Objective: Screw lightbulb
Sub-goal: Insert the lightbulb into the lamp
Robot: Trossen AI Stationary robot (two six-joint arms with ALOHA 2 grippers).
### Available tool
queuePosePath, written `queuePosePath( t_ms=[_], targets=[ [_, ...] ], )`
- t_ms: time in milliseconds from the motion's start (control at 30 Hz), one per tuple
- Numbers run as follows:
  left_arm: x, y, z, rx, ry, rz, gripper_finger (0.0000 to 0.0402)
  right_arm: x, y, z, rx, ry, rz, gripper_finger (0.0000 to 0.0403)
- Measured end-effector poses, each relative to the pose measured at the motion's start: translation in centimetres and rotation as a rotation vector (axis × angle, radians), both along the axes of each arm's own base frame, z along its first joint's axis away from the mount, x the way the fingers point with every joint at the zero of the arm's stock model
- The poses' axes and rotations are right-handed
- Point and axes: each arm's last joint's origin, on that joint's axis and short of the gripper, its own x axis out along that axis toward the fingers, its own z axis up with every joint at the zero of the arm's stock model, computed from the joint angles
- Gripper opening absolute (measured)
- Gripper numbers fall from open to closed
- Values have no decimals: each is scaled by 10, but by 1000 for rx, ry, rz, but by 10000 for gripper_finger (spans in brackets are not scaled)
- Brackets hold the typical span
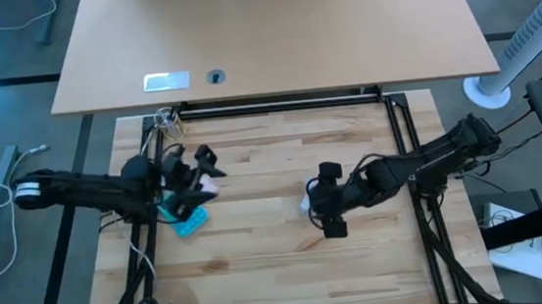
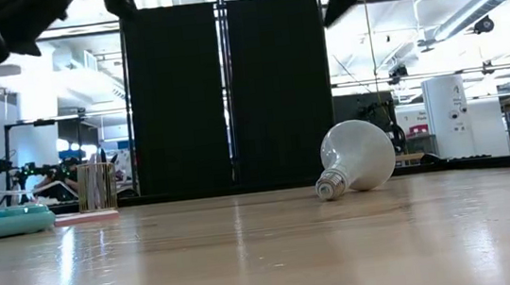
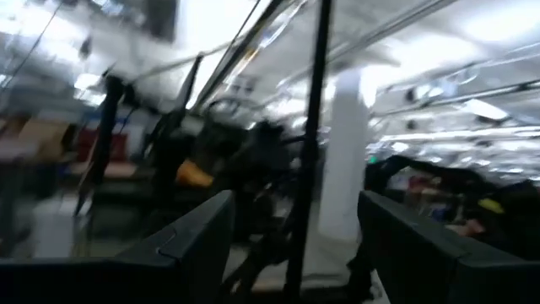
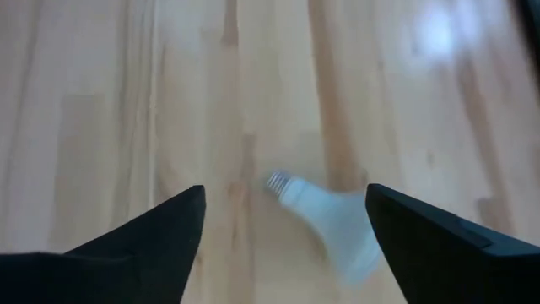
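The right gripper (image 4: 283, 232) is hovering with fingers spread, grasping nothing, above the lightbulb (image 2: 356, 156) lying on its side on the table (image 1: 259, 242), screw neck (image 4: 277, 181) toward ten o'clock, so it should be descending squarely and closing across the globe, not the threads.

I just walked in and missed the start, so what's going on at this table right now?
A two-armed robot is working at a wooden table. The lightbulb lies on its side on the tabletop, with nothing holding it. The right gripper hangs above the bulb, its fingers spread open to either side of it. The left gripper is off to the left side of the table, raised, open and empty, above a teal object. No screwing has begun.
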Motion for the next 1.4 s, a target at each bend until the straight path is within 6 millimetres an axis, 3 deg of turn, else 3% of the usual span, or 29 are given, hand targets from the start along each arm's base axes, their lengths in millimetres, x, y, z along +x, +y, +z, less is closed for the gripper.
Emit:
queuePosePath(
  t_ms=[100,267,433,667,933,1033,1167,1267,1400],
  targets=[
    [9,-1,4,-18,122,28,243,-3,5,-13,21,13,-20,341],
    [14,2,37,-38,504,58,243,1,4,-24,40,-26,-35,350],
    [9,11,54,3,893,360,243,16,1,-26,51,-185,14,350],
    [21,19,44,0,1029,441,243,15,2,-33,23,-189,55,350],
    [26,74,23,-246,1451,713,260,14,-3,-48,-18,-182,76,350],
    [27,83,19,-293,1541,759,268,11,-2,-47,7,-181,51,350],
    [25,66,11,-332,1789,590,270,4,6,-46,37,-166,44,350],
    [22,37,7,-365,2024,425,266,2,12,-45,49,-168,52,350],
    [18,-5,8,-281,2238,374,262,4,14,-39,65,-207,57,350]
  ],
)
